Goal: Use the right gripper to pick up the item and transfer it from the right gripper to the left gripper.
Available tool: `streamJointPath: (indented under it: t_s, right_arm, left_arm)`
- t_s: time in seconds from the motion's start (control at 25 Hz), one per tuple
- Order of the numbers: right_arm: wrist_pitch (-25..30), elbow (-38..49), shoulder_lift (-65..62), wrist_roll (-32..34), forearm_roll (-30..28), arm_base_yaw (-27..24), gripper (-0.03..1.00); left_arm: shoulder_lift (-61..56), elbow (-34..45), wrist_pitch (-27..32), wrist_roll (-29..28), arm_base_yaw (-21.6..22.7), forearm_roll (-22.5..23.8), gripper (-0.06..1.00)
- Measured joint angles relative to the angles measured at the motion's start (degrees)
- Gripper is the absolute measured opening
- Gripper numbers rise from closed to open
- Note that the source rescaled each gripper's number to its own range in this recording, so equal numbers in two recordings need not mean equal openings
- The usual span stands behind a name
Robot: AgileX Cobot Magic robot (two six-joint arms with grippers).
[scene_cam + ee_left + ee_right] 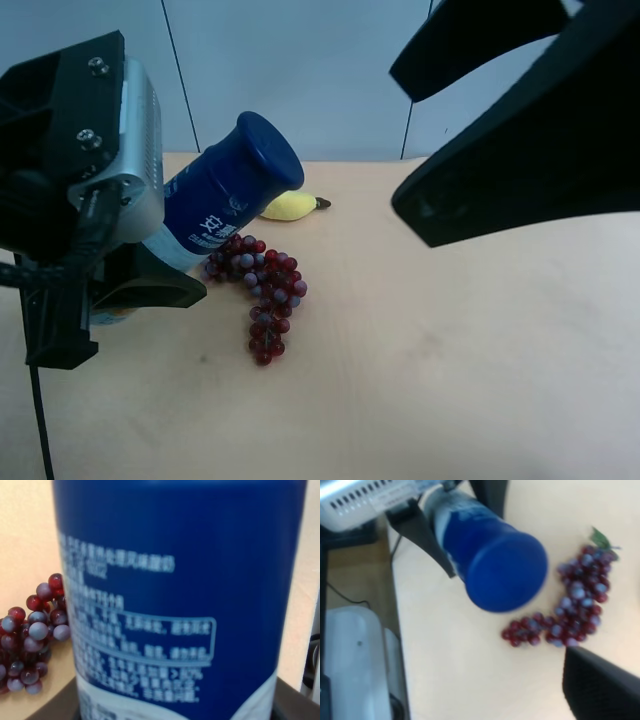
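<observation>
The item [235, 185], a slim bottle with a dark blue cap and navy label, is held tilted above the table, cap toward the camera. My left gripper [150, 270], the one with the silver-grey block, is shut on its white lower part. The left wrist view is filled by the item [175, 605], and the right wrist view shows the item [495, 565] cap-on. My right gripper [410, 135] hangs open at the exterior high view's upper right, apart from the bottle, with nothing between its jaws. One of its fingers [600, 685] shows in the right wrist view.
A bunch of red-purple grapes [265, 290] lies on the wooden table [450, 380] just under the bottle. A yellow plush banana [290, 205] lies behind it. In the right wrist view the table edge runs beside a white object [355, 665].
</observation>
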Motion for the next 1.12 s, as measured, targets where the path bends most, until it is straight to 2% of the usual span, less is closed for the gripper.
streamJointPath:
  t_s: [0.4, 0.44, 0.6, 0.88, 1.12]
  right_arm:
    - [0.09, 1.11, -10.67, 16.66, -12.53, 0.00, 1.00]
    - [0.09, 3.84, -14.19, 19.36, -15.15, 0.00, 1.00]
    - [0.09, 12.14, -21.92, 23.93, -18.90, 0.00, 1.00]
    - [0.32, 30.74, -37.19, 31.04, -19.99, 0.00, 1.00]
    - [-7.16, 42.38, -49.33, 35.60, -21.72, 0.00, 1.00]
  left_arm:
    - [0.00, 0.00, 0.00, 0.00, 0.00, 0.00, 0.03]
    - [0.00, 0.00, 0.00, 0.00, 0.00, 0.00, 0.03]
    - [0.00, 0.00, 0.00, 0.00, 0.00, 0.00, 0.03]
    - [0.00, 0.00, 0.05, -0.19, 0.00, 0.00, 0.03]
    - [0.00, 0.00, 0.10, -0.19, 0.00, 0.00, 0.03]
